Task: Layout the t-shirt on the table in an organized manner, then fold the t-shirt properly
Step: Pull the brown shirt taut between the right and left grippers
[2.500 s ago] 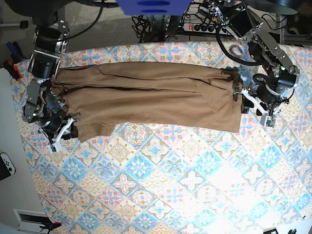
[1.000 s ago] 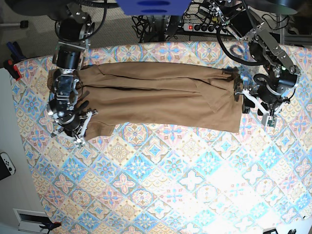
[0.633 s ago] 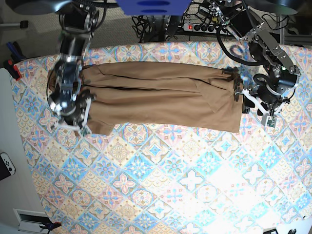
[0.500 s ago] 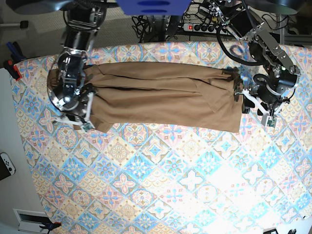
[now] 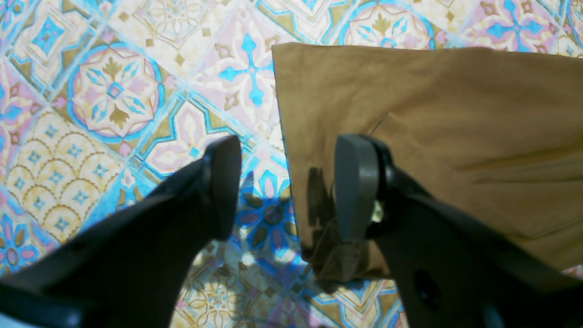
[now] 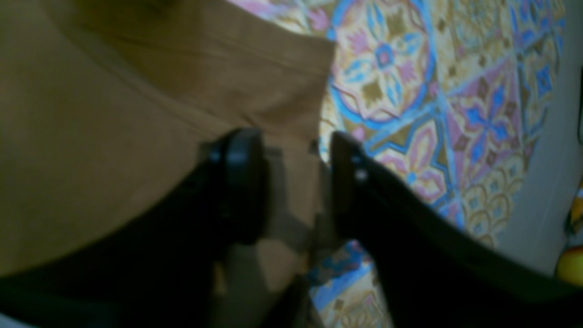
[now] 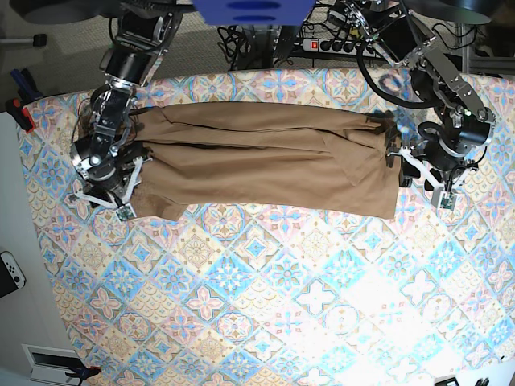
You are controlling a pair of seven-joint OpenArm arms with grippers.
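Note:
The tan-brown t-shirt (image 7: 265,161) lies as a long folded band across the far half of the table (image 7: 257,305). At its right end my left gripper (image 7: 424,181) stands open. In the left wrist view this gripper (image 5: 289,187) straddles the t-shirt (image 5: 432,114) edge, one finger over cloth, the other over the table (image 5: 114,91). My right gripper (image 7: 103,203) hovers at the t-shirt's near left corner. Close up, the right gripper (image 6: 294,182) has its fingers apart, with the t-shirt (image 6: 114,114) edge lying in the gap.
Cables and a power strip (image 7: 330,44) lie behind the table's far edge. A white game controller (image 7: 10,269) and a red tool (image 7: 20,112) sit off the left side. The table's left edge (image 6: 546,159) runs close to my right gripper.
My right arm swung in and up along the shirt's left end, drawing the near left flap inward, and its fingers have parted. The left arm has stayed where it was.

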